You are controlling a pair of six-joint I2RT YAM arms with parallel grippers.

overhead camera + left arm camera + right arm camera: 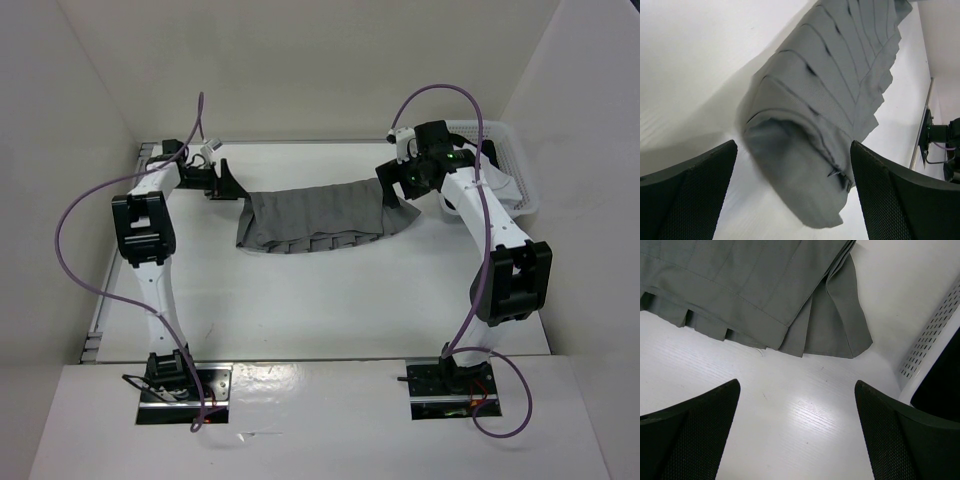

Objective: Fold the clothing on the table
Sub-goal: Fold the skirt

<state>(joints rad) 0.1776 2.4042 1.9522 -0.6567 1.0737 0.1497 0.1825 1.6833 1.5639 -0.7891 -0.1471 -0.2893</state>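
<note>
The clothing (315,215) is thin, matt grey cloth with pressed pleats. The counter (330,300) is smooth white, finely streaked, with a soft sheen. At two o'clock, the basket (520,180) is perforated white plastic. The left pincer (793,150) has matt black, finely dimpled pads (690,200).

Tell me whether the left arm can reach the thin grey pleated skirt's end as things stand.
Probably yes: the left arm's open fingers frame one end of the grey pleated skirt on the white table, nothing between.

grey pleated skirt (318,217) lies folded across the white table (330,300).
</note>
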